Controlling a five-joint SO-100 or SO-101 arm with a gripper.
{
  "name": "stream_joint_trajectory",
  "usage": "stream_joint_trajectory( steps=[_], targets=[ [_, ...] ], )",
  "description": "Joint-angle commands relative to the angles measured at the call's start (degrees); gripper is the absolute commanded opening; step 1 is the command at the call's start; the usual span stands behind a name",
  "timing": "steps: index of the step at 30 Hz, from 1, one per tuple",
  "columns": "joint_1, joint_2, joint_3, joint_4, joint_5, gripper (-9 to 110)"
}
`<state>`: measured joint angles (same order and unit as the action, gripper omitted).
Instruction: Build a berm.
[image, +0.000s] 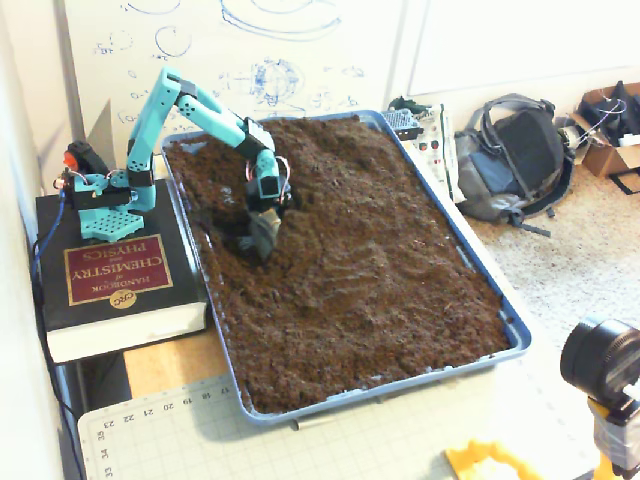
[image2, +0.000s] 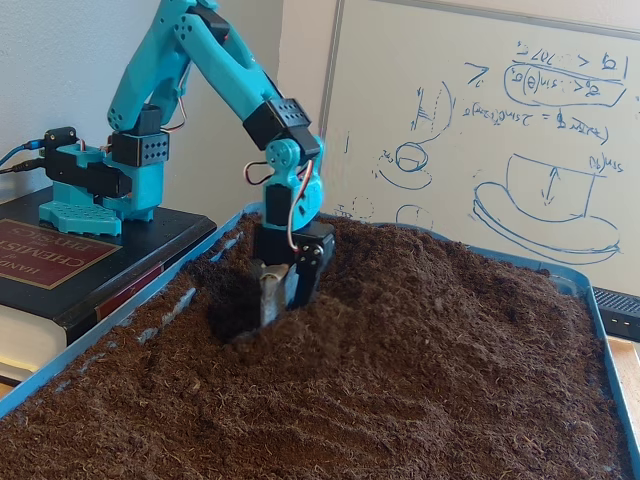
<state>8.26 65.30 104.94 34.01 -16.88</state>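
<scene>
While dug into soil | hand (image2: 275, 305) | berm (image2: 420, 290) just right

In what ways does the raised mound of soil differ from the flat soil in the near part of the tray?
The mound rises above the tray's rim, while the flat soil lies low and even. The gripper digs at the mound's side, with a dark hollow beside it; the flat soil lies apart from the gripper. In the high fixed view the mound fills the far end near the whiteboard, the flat soil the near end. Both are the same loose dark brown soil.
</scene>
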Motion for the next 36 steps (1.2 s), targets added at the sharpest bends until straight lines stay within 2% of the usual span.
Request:
stream_joint_trajectory(
  steps=[1, 15, 24, 27, 32, 36],
  targets=[
    [-8.0, 3.4, -23.4, -4.0, 1.5, 0],
    [-10.1, 7.8, -24.2, -2.1, 2.2, 0],
    [-10.8, 19.2, -24.3, 9.8, 2.2, 0],
    [-10.4, 22.2, -24.2, 17.3, 1.4, 0],
    [-9.0, 22.1, -24.1, 30.8, 1.1, 0],
    [-9.9, 18.7, -21.4, 34.3, 1.6, 1]
  ],
)
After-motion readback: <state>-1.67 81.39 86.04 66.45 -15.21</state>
